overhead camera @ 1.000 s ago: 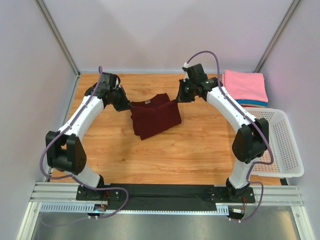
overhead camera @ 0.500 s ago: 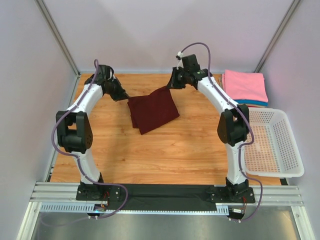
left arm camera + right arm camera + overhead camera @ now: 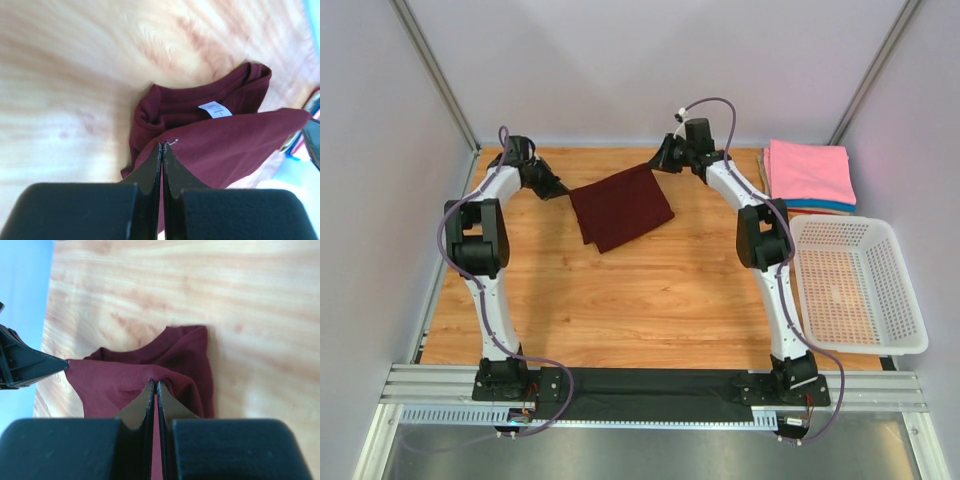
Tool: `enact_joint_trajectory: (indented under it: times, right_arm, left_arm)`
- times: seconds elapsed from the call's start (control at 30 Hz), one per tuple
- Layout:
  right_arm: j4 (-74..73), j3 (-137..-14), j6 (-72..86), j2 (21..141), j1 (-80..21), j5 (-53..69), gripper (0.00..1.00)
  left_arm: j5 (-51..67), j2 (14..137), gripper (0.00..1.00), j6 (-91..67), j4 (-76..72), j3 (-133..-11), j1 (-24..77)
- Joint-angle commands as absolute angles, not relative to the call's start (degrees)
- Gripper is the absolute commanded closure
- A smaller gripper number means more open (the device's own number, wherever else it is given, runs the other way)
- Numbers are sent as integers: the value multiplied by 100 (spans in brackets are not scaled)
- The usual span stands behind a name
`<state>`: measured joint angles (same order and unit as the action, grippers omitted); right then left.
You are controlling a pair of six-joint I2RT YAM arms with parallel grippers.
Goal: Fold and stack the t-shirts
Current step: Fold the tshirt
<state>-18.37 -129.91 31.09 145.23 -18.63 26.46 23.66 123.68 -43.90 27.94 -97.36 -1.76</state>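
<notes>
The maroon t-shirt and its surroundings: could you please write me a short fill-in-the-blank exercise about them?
1. The left gripper and the right gripper are each ____ on the maroon t-shirt.
2. The topmost tee of the folded stack is ____.
3. The white basket stands on the ____ arm's side of the table.
Missing words: shut; pink; right.

White arms [image 3: 778, 300], black joints [image 3: 760, 236], purple cables [image 3: 712, 99], pointed black hands [image 3: 161, 145].
</notes>
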Motion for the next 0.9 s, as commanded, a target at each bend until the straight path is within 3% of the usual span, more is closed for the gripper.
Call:
enact_joint_trajectory:
  times: [0.0, 0.2, 0.3, 0.33, 0.47, 0.5, 0.53, 0.7, 0.87]
  right_arm:
    - [92, -13263, 3419, 14677, -1828, 2918, 96]
    - [1405, -13867, 3849, 15450, -1837, 2856, 93]
    - [1757, -14463, 4008, 15986, -1837, 2971, 81]
    - [1740, -14597, 4017, 16109, -1837, 2979, 67]
    - [874, -14556, 3719, 15962, -1741, 3032, 51]
    - [774, -14311, 3622, 15517, -1697, 3041, 49]
    - [730, -13578, 3447, 15287, -1644, 3076, 45]
    - [-349, -12578, 2699, 14432, -1389, 3444, 39]
    - [-844, -12052, 2347, 14142, -1397, 4130, 35]
  left_arm:
    - [2689, 12410, 100, -4623, 1970, -10037, -325]
    - [2724, 12778, 100, -4711, 1530, -10169, -395]
    - [2795, 12980, 100, -4676, 1301, -10265, -422]
    - [2830, 13016, 99, -4702, 1257, -10309, -431]
    - [2769, 12885, 79, -4659, 1291, -10309, -475]
    - [2473, 12780, 69, -4441, 1710, -10388, -475]
    - [2287, 12727, 66, -4299, 1984, -10624, -475]
    - [1565, 12218, 59, -3832, 2786, -10653, -449]
    - [1714, 11541, 53, -3674, 2523, -9476, -194]
